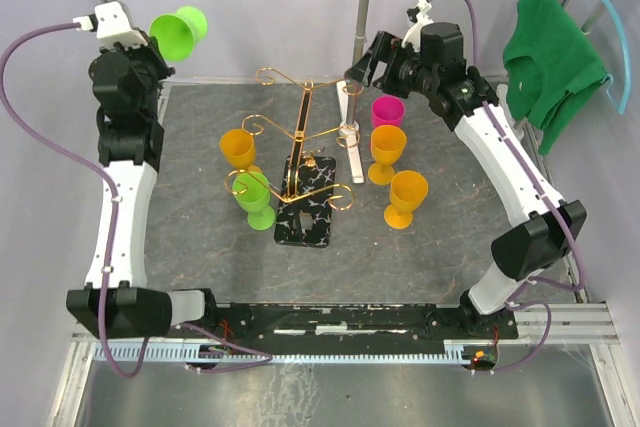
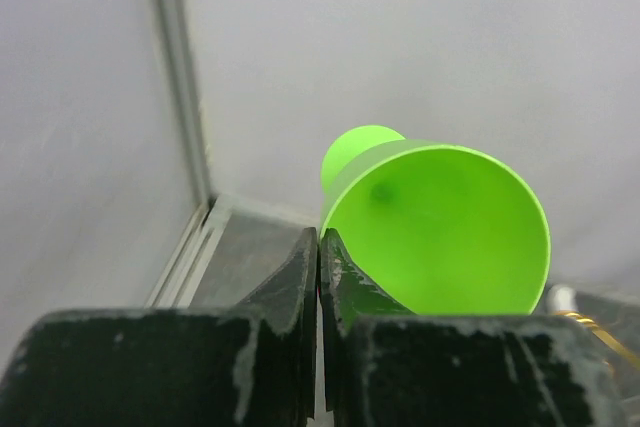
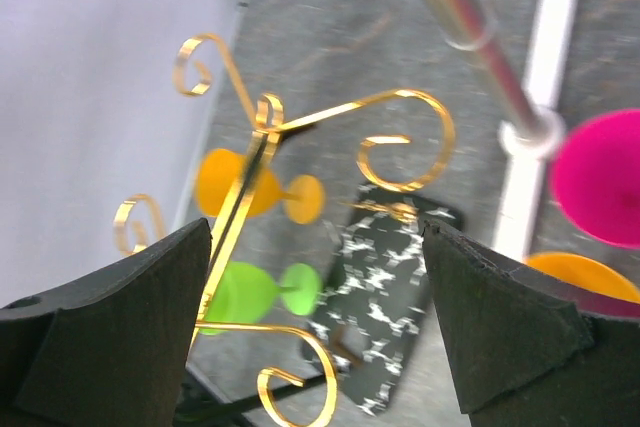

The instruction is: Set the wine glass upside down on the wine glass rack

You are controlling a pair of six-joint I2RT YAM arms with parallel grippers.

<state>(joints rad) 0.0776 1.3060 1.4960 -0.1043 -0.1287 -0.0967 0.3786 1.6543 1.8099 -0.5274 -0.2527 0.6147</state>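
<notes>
- The wine glass (image 1: pixel 178 34), bright green, is up in the air at the far left corner, well apart from the table (image 1: pixel 200 247).
- The left gripper (image 1: pixel 152 45) has its jaws pressed together, pinching the glass by the rim of its bowl; the left wrist view looks straight into the open bowl (image 2: pixel 440 227).
- The glass's long axis runs away from the fingers (image 2: pixel 345 282), foot out toward the far right, lying sideways and not yet inverted.
- The wine glass rack (image 1: pixel 302 132) stands mid-table, right of and nearer than the held glass; the left arm is the one carrying, so I judge the move to be a sweep right and toward the near side, plus a turn to bring the foot uppermost.
- The right gripper (image 1: pixel 362 65) hangs over the rack's far right with jaws wide apart, holding nothing; its camera looks down on the gold scrolls (image 3: pixel 262 112).
- An orange glass (image 1: pixel 238 150) and a second green glass (image 1: pixel 253 197) crowd the rack's left side; the far top scrolls look free.
- The back wall is close behind the glass, with open air toward the rack.
</notes>
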